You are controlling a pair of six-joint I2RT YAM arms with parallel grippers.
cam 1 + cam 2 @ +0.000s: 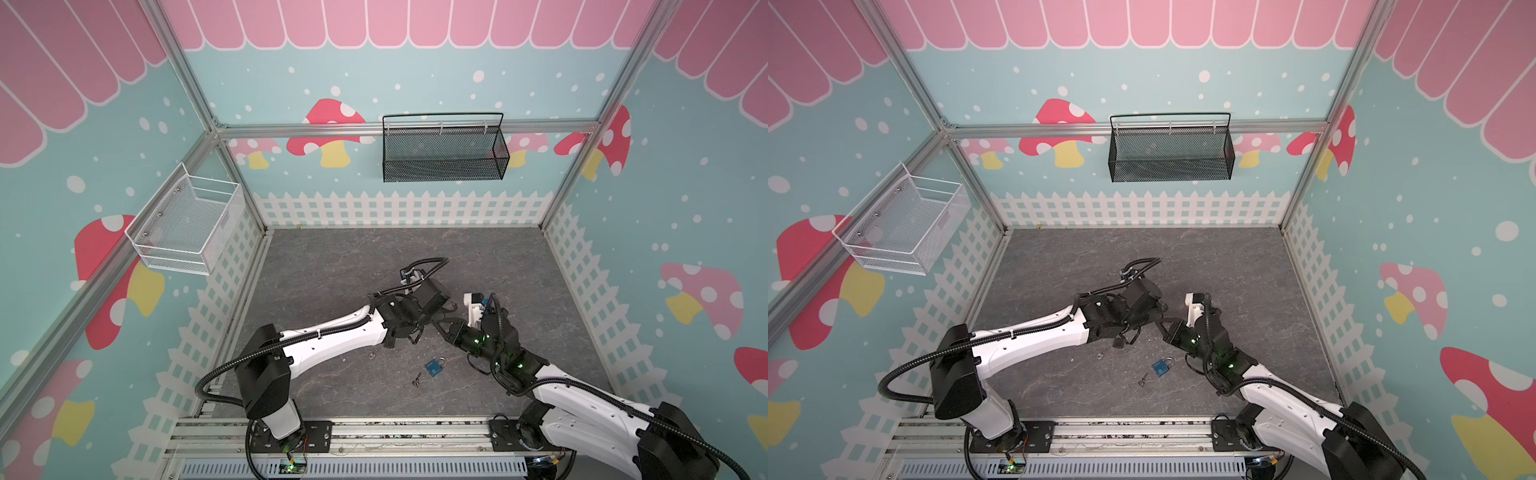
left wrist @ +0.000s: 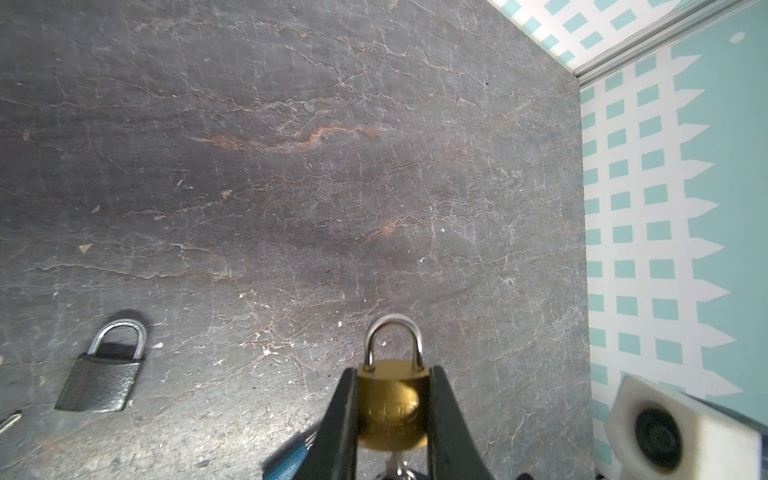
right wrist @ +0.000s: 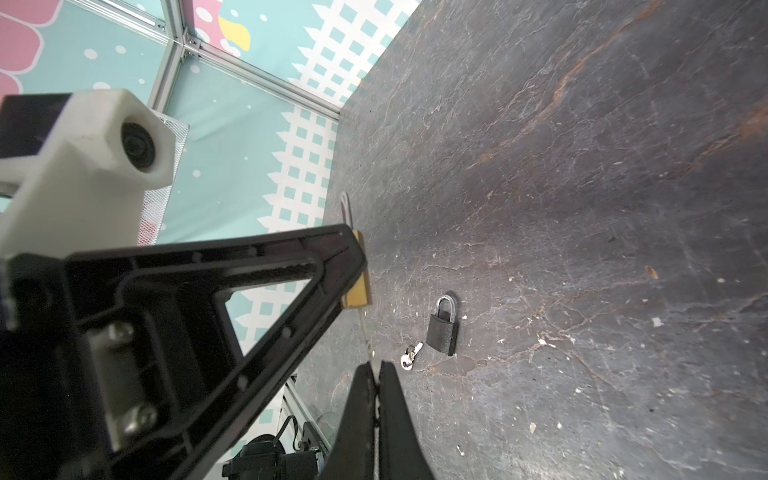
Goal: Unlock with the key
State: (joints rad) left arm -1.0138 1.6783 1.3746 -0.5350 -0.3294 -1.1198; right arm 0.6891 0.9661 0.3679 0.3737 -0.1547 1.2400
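Observation:
In the left wrist view my left gripper point(image 2: 390, 374) is shut on a brass padlock point(image 2: 390, 407), held off the floor by its body with the steel shackle point(image 2: 392, 336) sticking out past the fingertips. My right gripper point(image 3: 376, 368) is shut on a small key point(image 3: 365, 332). The key's blade reaches up to the underside of the brass padlock point(image 3: 358, 291). How deep it sits in the keyhole is hidden. The key's end shows just below the lock body point(image 2: 395, 461). In both top views the two grippers point(image 1: 432, 318) point(image 1: 446, 328) meet tip to tip above mid-floor.
A dark padlock point(image 3: 444, 328) lies on the slate floor with a loose key point(image 3: 411, 355) beside it. A blue padlock point(image 1: 434, 368) and another key point(image 1: 415, 379) lie nearer the front. A black mesh basket point(image 1: 442, 149) and a white one point(image 1: 187, 224) hang on the walls.

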